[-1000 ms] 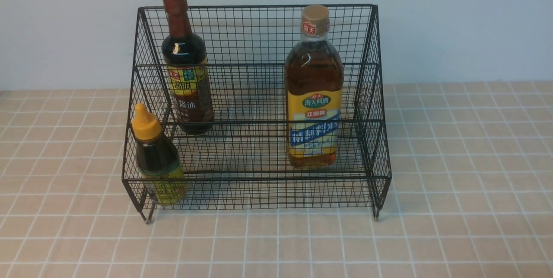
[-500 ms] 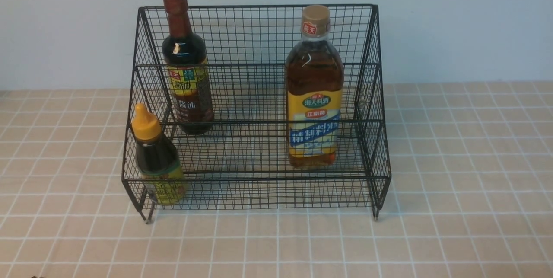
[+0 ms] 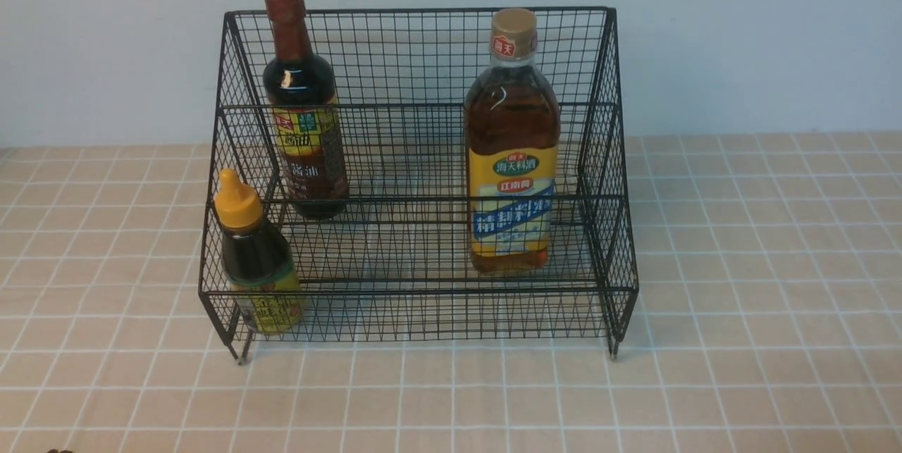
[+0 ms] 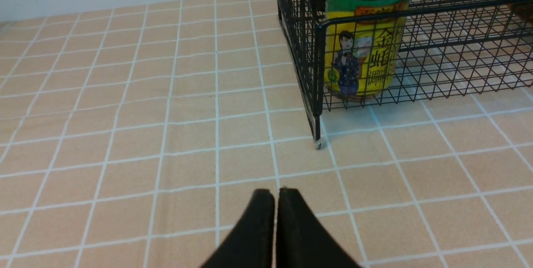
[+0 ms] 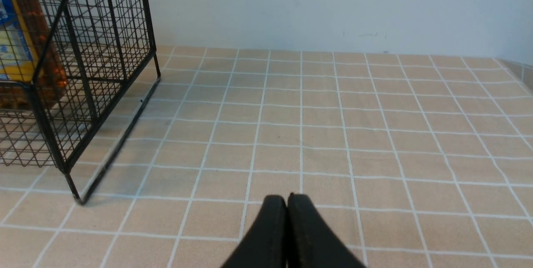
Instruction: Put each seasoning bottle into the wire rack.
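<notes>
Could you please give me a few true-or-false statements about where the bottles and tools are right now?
1. All three seasoning bottles stand upright inside the wire rack. True.
2. The small dark bottle with the yellow nozzle cap lies tipped over on the table. False: it stands upright in the rack's lower front tier, at the robot's left end.
3. The left tool is shut and holds nothing. True.
4. The right tool grips the tall amber bottle. False: it is shut and empty, apart from the rack; that bottle stands in the rack.
5. The dark long-necked bottle stands on the upper back tier. True.
</notes>
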